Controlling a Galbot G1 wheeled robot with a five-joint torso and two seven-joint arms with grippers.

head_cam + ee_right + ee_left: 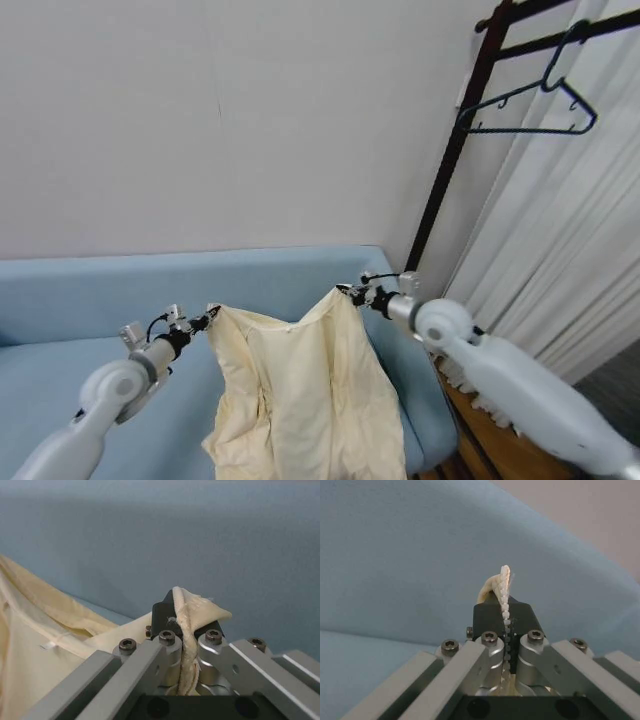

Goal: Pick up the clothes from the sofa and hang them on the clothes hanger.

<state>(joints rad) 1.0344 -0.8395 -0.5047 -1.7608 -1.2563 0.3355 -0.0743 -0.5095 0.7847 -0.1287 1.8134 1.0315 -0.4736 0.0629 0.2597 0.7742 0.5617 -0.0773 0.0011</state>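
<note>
While left gripper [208, 320] and right gripper [345, 293] clamp its top corners, the cream garment [300, 400] hangs spread over the sofa [60, 295].

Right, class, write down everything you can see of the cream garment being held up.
The cream, thin-looking cloth garment hangs wrinkled in front of the pale blue sofa, stretched between two hands. The left hand pinches one top corner, the right hand the other; its top edge sags between them.

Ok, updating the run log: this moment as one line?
left hand: shut on garment | right hand: shut on garment | garment: hanging spread over sofa | hanger: bare, on rack
</note>
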